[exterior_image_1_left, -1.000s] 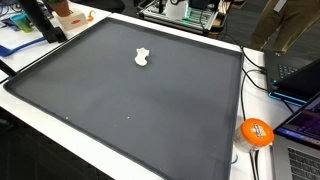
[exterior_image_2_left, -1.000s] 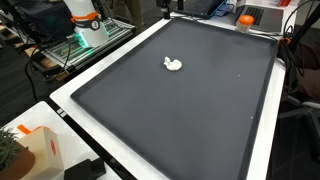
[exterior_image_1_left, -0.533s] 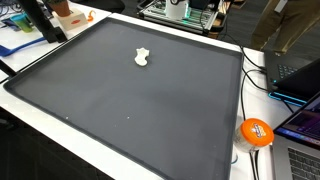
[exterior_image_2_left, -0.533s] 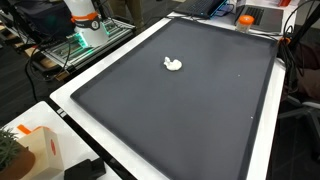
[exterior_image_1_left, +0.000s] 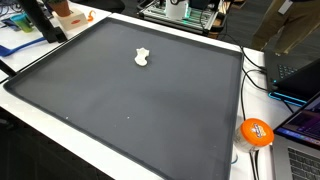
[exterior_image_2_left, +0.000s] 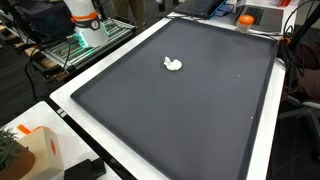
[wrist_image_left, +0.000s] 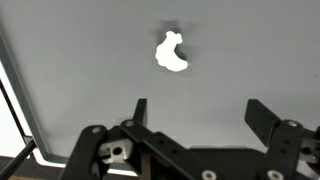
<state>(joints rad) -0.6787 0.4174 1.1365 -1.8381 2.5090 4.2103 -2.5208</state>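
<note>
While I watched the wrist view, the gripper (wrist_image_left: 197, 106) hung above the mat with its jaws apart and nothing between them. I counted two dark fingers (wrist_image_left: 262, 115), one at each side of the picture, with bare mat showing in the gap.

Ahead of the fingers and well apart from them lay one small white lump (wrist_image_left: 172, 55). It rested on the dark grey mat (wrist_image_left: 80, 60), roughly in line with the gap. It had a rounded top and a curled lower part. It may have been a crumpled scrap or a little moulded piece, but it was too small for me to tell.

In both exterior views that same single lump (exterior_image_1_left: 143, 58) (exterior_image_2_left: 174, 65) sat alone on the one large mat (exterior_image_1_left: 150, 110) (exterior_image_2_left: 180, 115), towards one end and away from every edge. I could just find the gripper's fingertips at the top edge of one exterior view.

The mat covered most of a white table (exterior_image_2_left: 62, 100), which showed only as a narrow border around it. Off the mat, in an exterior view, one round orange object (exterior_image_1_left: 256, 132) sat at the table's edge among cables. In an exterior view, one orange and white box (exterior_image_2_left: 45, 148) stood near a corner.
</note>
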